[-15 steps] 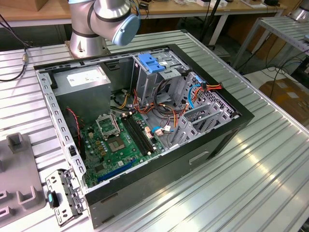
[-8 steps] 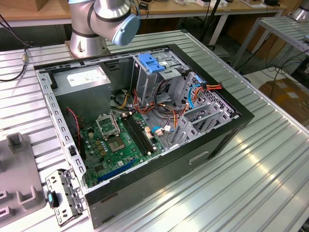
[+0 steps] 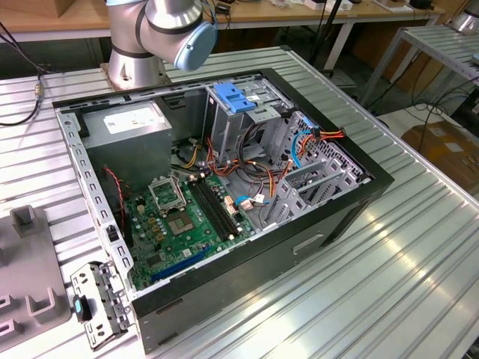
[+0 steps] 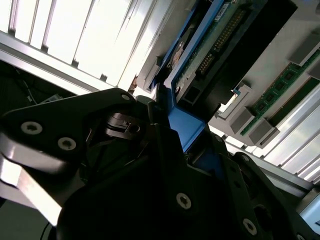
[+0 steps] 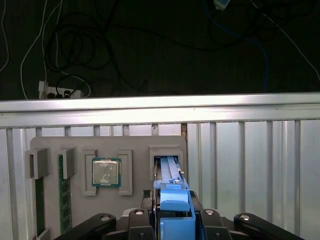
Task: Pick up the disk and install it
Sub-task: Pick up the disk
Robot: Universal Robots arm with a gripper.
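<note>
My arm (image 3: 168,26) stands on its base at the far edge of the tabletop (image 3: 374,284), behind the open case (image 3: 224,172); in the exterior view I see its lower joints, one with a blue cap, bending out of the picture's top.

The first wrist view looks past the claw (image 5: 174,217) onto a grey tray (image 5: 135,145) lying near one edge of the tabletop. The disk (image 5: 168,167) stands on edge in one of the tray's slots. The claw's black fingers (image 5: 210,225) are drawn in tight on either side of the disk's blue rail (image 5: 175,205), pressed against it. The disk has not left the slot.

In the second wrist view the rail runs up between the fingers, with the disk's green circuit board and its pin connector showing beyond.

A processor (image 5: 105,172) and memory sticks (image 5: 63,190) lie in the tray's other slots.

The power supply (image 3: 127,142) in the case carries a white sticker (image 3: 129,120); I cannot read its print, nor the processor's markings.
</note>
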